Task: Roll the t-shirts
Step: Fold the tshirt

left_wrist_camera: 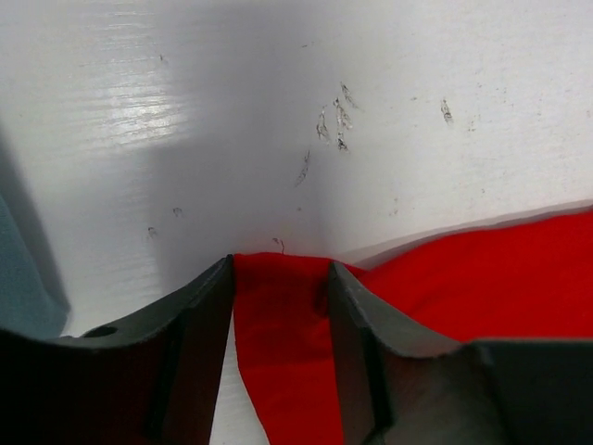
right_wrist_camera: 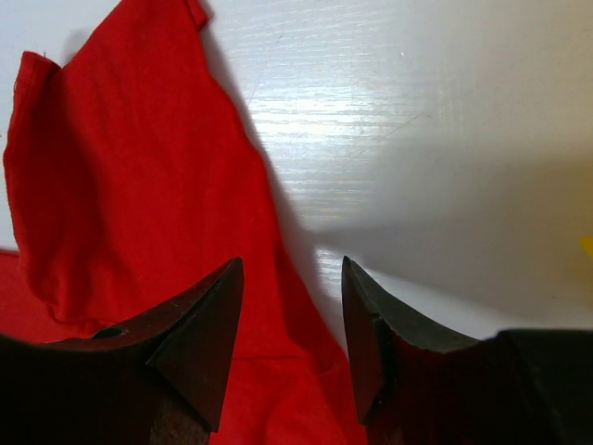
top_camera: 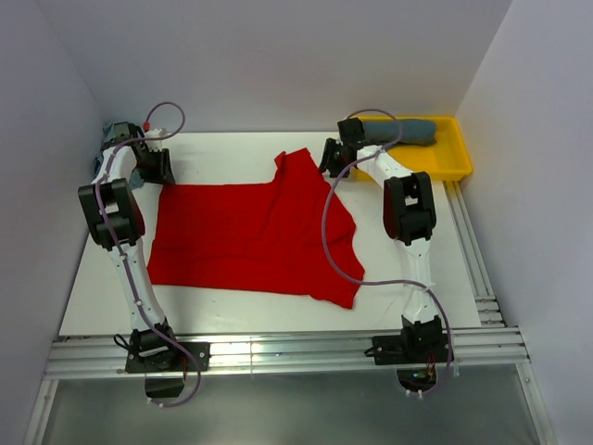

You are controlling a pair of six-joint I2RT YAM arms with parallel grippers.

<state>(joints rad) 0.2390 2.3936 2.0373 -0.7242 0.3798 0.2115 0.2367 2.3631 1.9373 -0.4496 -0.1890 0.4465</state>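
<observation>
My left pincer (left_wrist_camera: 280, 306) is down at the far left corner of the bright red cloth short-sleeved shirt (top_camera: 250, 241). Its two dark fingers (left_wrist_camera: 185, 343) are spread, and that corner of the red cloth fills the gap between them without being pinched. The shirt lies flat across the middle of the white table (top_camera: 232, 148), with one sleeve (right_wrist_camera: 120, 167) pointing to the far side and the other towards the near right.

My right pincer (right_wrist_camera: 292, 324) hangs just to the right of the far sleeve. Its fingers are also apart and grip nothing. Between them I see the edge of the red cloth on the left and bare white tabletop on the right.

A crumpled light teal cloth shirt (left_wrist_camera: 18, 278) sits at the far left edge of the table, just beside my left wrist. At the far right corner stands a shallow yellow plastic tray (top_camera: 459, 153), and a rolled dark slate-blue cloth shirt (top_camera: 412, 130) lies inside it along its far side.
</observation>
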